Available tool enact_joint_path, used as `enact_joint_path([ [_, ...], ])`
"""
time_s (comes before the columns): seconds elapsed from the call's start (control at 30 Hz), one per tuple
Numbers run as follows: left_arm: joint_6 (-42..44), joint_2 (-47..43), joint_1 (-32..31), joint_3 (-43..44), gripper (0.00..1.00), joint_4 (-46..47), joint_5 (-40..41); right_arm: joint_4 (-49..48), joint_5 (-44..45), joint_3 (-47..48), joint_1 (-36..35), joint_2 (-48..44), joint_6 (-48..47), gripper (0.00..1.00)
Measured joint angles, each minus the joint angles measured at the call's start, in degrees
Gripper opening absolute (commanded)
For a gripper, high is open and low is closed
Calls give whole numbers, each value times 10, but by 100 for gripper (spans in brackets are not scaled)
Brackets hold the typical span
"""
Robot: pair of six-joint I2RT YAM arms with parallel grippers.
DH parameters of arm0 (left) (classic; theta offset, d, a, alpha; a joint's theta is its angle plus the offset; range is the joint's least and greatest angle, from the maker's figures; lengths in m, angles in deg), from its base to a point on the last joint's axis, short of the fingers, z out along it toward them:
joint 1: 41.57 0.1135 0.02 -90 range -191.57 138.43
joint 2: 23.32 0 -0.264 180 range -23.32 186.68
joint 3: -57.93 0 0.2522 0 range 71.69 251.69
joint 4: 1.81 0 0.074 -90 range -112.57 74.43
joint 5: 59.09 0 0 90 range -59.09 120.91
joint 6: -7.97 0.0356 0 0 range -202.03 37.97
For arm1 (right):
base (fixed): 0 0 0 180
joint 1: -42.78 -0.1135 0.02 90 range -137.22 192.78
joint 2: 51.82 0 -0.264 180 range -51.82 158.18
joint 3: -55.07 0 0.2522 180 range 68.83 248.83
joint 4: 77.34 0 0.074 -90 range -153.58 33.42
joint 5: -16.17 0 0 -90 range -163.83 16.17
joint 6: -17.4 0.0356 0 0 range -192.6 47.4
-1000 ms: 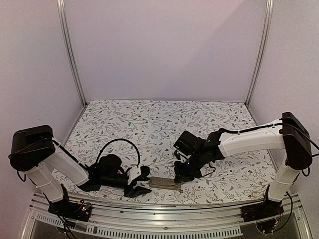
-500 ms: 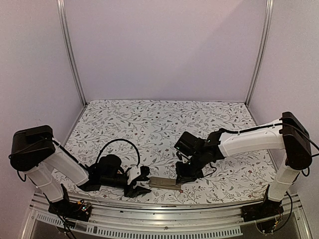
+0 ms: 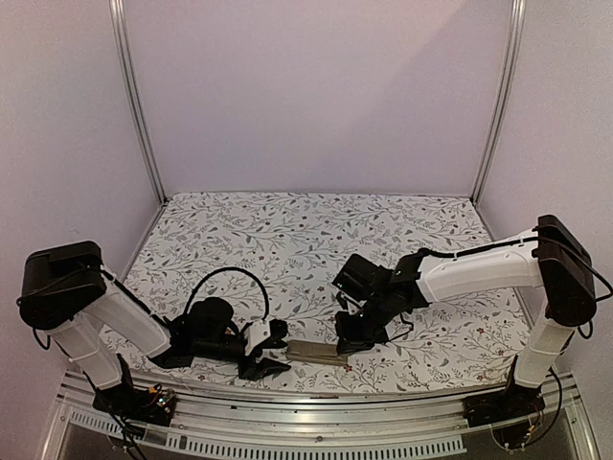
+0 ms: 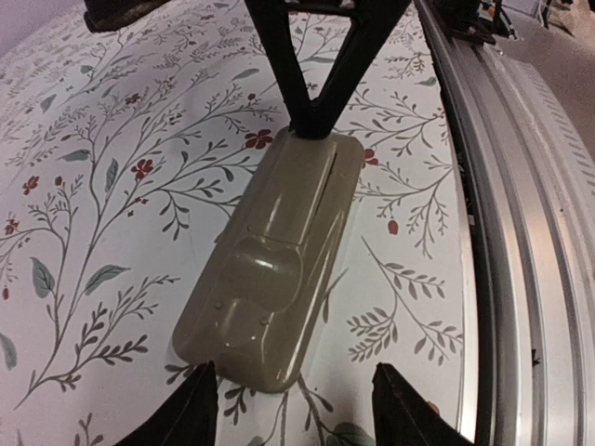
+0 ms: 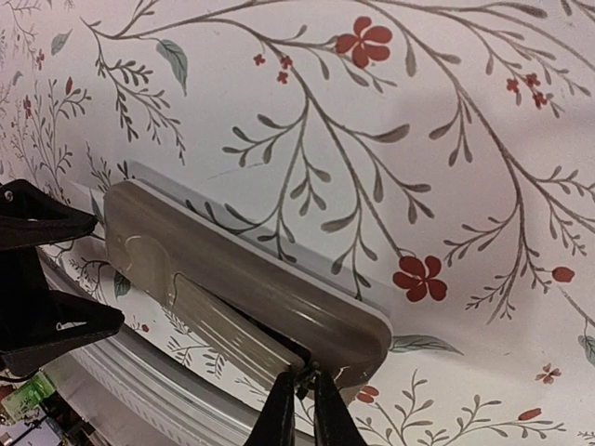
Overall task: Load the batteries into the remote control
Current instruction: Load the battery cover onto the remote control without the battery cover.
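Tan remote control (image 4: 279,269) on white table (image 4: 112,139) patterned with red-flowered vines

Floral-patterned table (image 3: 306,230) (red blossoms, grey sprigs), metal rail (image 3: 287,422) along near edge

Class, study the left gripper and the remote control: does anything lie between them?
Nothing visible does. The left gripper is open, its fingers just short of the end of the remote control that faces it, with only floral tablecloth in the gap. The right gripper, shut, sits at the opposite end.
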Motion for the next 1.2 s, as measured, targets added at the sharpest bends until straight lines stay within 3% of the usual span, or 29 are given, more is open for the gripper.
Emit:
enact_joint_path([
  [0.4, 0, 0, 0, -1, 56, 0, 0, -18, -15, -6, -2, 7, 11, 4],
  [0.77, 0, 0, -1, -1, 56, 0, 0, 8, 11, 11, -10, 10, 9, 15],
  [1.07, 0, 0, -1, -1, 56, 0, 0, 55, 46, 57, -12, 17, -10, 17],
  [1.2, 0, 0, -1, -1, 57, 0, 0, 57, 51, 71, -12, 17, -21, 8],
])
